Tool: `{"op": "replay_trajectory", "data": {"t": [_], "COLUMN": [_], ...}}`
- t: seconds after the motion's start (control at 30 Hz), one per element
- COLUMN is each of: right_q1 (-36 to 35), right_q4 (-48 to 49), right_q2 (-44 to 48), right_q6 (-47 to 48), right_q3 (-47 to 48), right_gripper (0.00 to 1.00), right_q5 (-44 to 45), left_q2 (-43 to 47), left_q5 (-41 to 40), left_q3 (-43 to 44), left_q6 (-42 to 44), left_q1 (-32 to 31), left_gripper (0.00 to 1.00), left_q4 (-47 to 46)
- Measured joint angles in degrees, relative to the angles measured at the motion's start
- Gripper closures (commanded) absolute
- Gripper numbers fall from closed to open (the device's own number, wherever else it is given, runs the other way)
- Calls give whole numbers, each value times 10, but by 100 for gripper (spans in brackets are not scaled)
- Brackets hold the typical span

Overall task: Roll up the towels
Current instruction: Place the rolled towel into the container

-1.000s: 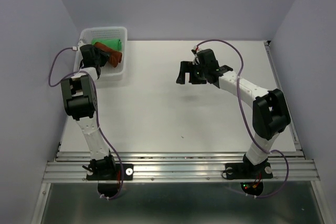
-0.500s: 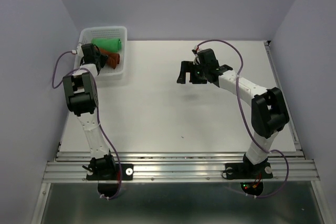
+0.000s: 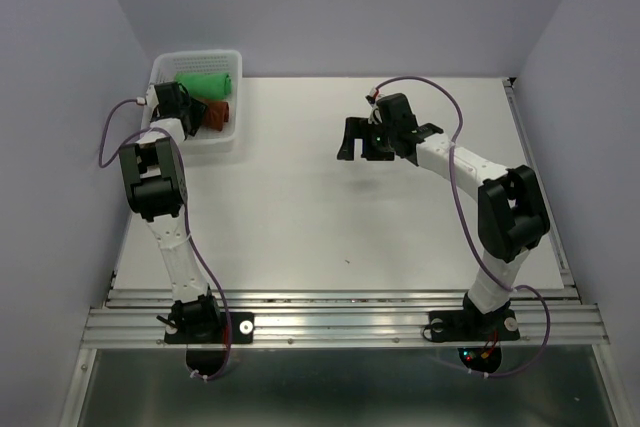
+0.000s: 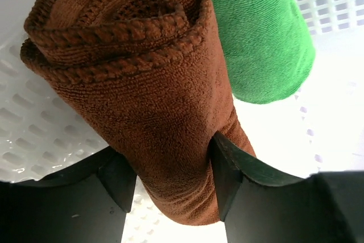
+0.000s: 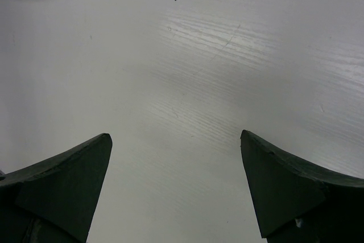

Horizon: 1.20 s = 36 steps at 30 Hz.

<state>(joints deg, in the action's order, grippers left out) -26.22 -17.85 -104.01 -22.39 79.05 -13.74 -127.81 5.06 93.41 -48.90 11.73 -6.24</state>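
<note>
The left arm reaches to the far left corner, its tool point(image 3: 178, 105) tipped down with both fingers point(image 4: 114, 180) opening around a brown towel point(image 4: 142, 83). The right arm stretches leftward toward the middle, its tool point(image 3: 360, 140) hovering with fingers point(image 5: 62, 180) spread wide, holding nothing.

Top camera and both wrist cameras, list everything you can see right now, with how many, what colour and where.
table: 1, white, fills the workspace
basket: 1, white perforated plastic, far left corner of the table
brown towel: 1, brown, rolled, inside the basket
green towel: 1, green, rolled, inside the basket, beside the brown towel on its far side
cables: 2, purple, one along each arm
left gripper: 1, black, reaching into the basket, fingers opening around the brown towel
right gripper: 1, black, open, over bare table around the middle, holding nothing
</note>
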Motion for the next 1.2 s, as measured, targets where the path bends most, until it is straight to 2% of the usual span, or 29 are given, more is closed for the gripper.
{"op": "replay_trajectory", "data": {"t": [0.3,0.77,1.2], "right_q1": [0,0,0], "right_q4": [0,-1,-2], "right_q2": [0,1,14], "right_q6": [2,8,21], "right_q3": [0,0,-2], "right_gripper": [0,0,0], "right_q5": [-4,-11,-20], "left_q2": [2,12,47], "left_q5": [-6,-22,-21], "left_q3": [27,89,118], "left_q6": [-6,-13,-11], "left_q1": [0,3,4], "left_gripper": [20,10,9], "left_q4": [75,220,282]}}
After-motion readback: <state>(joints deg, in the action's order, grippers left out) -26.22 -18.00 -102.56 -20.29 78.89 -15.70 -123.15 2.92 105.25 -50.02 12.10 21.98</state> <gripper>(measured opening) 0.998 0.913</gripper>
